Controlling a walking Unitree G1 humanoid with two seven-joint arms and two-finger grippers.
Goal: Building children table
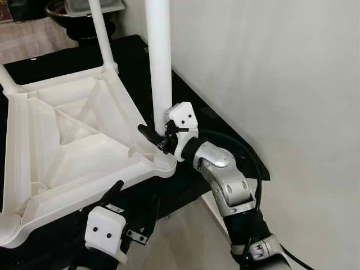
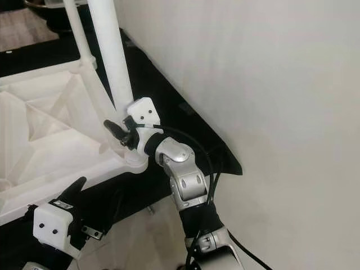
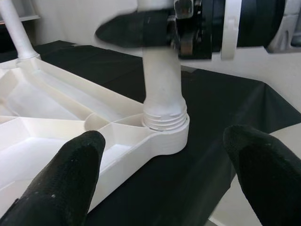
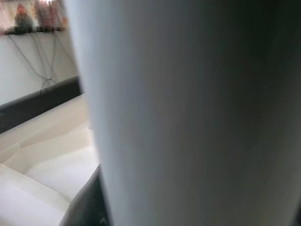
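A white plastic table top [image 1: 67, 140] lies upside down on a black-covered surface [image 1: 219, 135]. A thick white leg [image 1: 159, 56] stands upright in its near right corner socket [image 3: 164, 129]. My right gripper [image 1: 154, 132] is shut on that leg just above the socket, and the leg [image 4: 188, 113] sits very close in the right wrist view. My left gripper [image 1: 115, 188] is open below the table top's front edge, its fingers [image 3: 61, 183] spread and aimed at the socket without touching it. Two more legs [image 1: 102, 34] rise at the far corners.
A white wall [image 1: 281, 84] runs close along the right of the black surface. A dark round object [image 1: 79, 17] sits at the back. Pale floor [image 1: 185, 236] shows beyond the surface's near edge, between my arms.
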